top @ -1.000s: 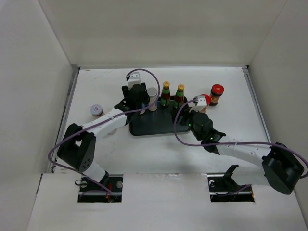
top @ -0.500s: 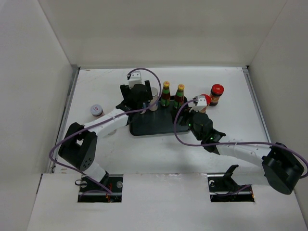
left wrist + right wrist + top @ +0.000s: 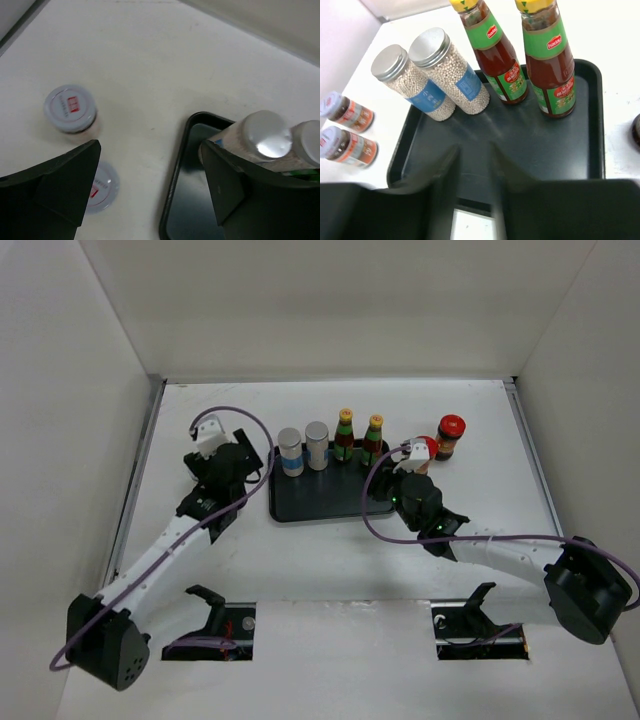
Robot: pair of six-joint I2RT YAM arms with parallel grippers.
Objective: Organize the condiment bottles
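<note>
On the black tray (image 3: 320, 497) stand two silver-lidded shakers (image 3: 290, 452) (image 3: 317, 445) and two yellow-capped dark bottles (image 3: 344, 435) (image 3: 373, 438) in a row. My left gripper (image 3: 222, 462) hangs open left of the tray with nothing between its fingers (image 3: 65, 185). Under it are two white-lidded jars (image 3: 70, 107) (image 3: 102, 187) on the table. My right gripper (image 3: 472, 190) hovers over the tray's near right part, its jaws a narrow gap apart and empty. One red-lidded jar (image 3: 450, 436) stands right of the tray. Another red-lidded jar (image 3: 427, 448) is half hidden behind the right wrist.
White walls enclose the table on three sides. The tray's front half (image 3: 545, 145) is bare. The right arm (image 3: 500, 550) stretches across the table's near right, the left arm (image 3: 160, 550) along the near left.
My left gripper let go of a shaker in the tray and drew back to the left, above the white-lidded jars. The right jaws narrowed; the right arm stayed in place.
</note>
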